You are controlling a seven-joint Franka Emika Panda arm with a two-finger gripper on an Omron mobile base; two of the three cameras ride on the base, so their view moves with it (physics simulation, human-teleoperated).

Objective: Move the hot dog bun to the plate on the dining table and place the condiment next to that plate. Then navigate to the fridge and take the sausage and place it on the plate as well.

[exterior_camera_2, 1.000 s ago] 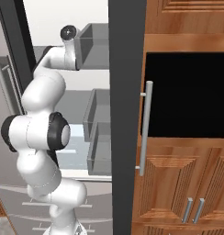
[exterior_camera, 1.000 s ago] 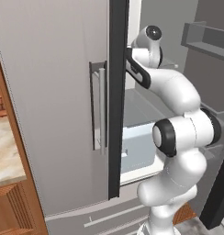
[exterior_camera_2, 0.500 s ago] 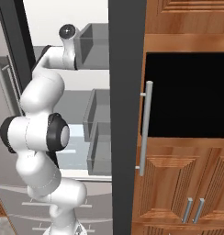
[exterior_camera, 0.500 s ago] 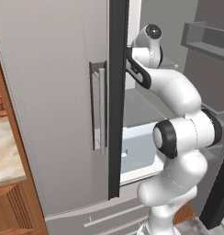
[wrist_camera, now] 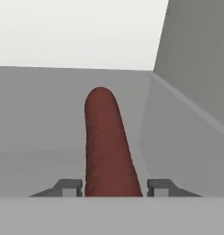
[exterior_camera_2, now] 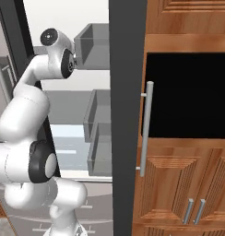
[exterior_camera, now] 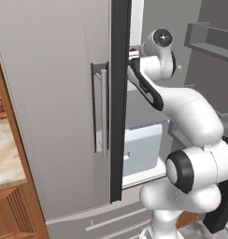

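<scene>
Reddish-brown, one sausage [wrist_camera: 107,142] lies gripped between the tool's [wrist_camera: 114,187] two closed-in fingertips [wrist_camera: 68,186] inside the fridge [exterior_camera: 60,116].

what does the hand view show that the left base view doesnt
Hand view: the sausage, dark reddish-brown, held above a grey surface and running away from the camera, with the gripper shut on its near end, one finger tip at each side.

Left base view: the fridge door with its long vertical handle, and the white arm reaching past the door's dark edge.

Both: the fridge's pale interior.
</scene>
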